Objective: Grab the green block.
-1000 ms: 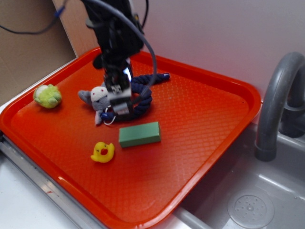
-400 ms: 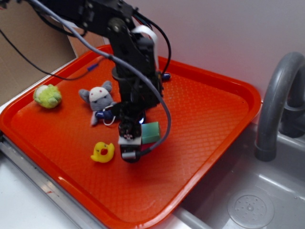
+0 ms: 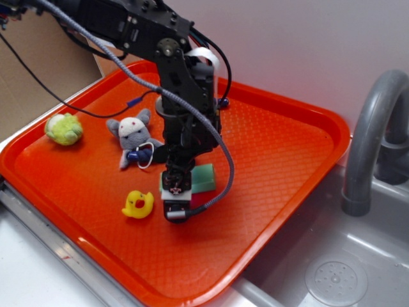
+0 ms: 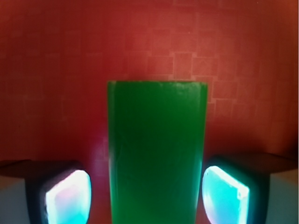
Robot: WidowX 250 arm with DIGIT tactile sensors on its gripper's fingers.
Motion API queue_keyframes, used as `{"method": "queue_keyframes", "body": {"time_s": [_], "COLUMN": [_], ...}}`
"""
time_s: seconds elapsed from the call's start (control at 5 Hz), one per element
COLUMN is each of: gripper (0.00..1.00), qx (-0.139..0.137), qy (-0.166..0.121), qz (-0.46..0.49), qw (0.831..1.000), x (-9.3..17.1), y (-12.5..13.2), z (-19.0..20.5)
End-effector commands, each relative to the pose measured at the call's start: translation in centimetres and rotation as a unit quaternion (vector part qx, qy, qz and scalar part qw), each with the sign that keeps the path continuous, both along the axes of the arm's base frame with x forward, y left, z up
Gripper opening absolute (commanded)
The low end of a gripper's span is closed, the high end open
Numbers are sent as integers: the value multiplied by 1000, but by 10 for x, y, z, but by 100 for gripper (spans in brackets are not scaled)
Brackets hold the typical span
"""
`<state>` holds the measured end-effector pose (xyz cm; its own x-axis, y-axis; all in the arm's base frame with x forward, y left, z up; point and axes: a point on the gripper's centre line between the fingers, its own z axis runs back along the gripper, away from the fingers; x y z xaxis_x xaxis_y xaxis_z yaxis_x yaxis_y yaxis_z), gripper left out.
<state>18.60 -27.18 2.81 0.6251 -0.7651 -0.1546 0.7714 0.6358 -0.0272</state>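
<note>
Five items on red tray [image 3: 300, 185], pincer [image 3: 177, 203] straddling green block [image 4: 156, 154]

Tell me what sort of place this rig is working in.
Likely a toy kitchen-sink counter: a grey faucet over a sink basin, with an orange tray beside it holding small toys.

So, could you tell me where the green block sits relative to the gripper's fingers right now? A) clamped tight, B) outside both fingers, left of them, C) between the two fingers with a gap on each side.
C: in the wrist view the green block lies between the fingers of the gripper, with tray showing on each side.
</note>
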Motion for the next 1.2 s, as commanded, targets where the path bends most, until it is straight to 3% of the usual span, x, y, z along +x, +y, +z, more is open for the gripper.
{"method": "queue_keyframes", "body": {"time_s": [0.0,0.2,0.4,0.8,1.0], "gripper": [0,0,0,0,0], "qx": [-7,-38,-103,-87,-108], "qy": [-31,-67,-76,-155,-185], "qz": [54,148,214,302,313], "qw": [998,986,968,937,925], "x": [-5,2,4,-26,-43], "y": [10,43,82,124,134], "z": [37,86,131,198,217]}}
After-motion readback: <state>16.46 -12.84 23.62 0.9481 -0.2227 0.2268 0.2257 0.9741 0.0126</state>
